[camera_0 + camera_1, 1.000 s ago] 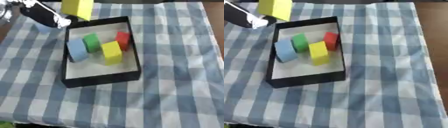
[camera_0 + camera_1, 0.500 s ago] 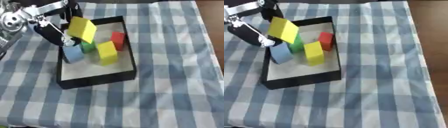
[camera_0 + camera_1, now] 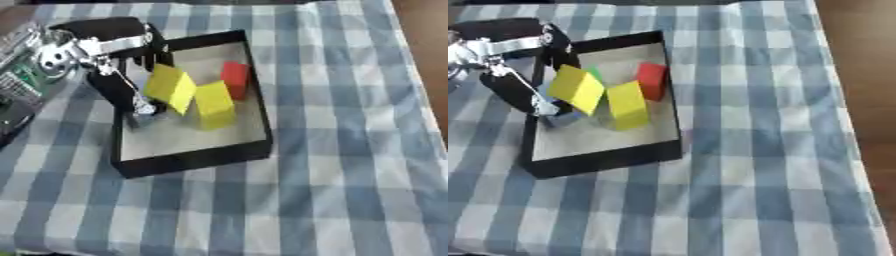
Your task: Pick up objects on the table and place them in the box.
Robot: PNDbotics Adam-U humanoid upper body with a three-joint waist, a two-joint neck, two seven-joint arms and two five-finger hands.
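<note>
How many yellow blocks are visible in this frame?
2. One yellow block is held by the left hand over the box's left side; the other yellow block stands inside the box beside the red block. The hand may hide others.

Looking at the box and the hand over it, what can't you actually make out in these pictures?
- Blue block: mostly hidden behind the held yellow block and the left hand.
- Green block: only a sliver shows, right eye view.
- Right hand: out of both views.
</note>
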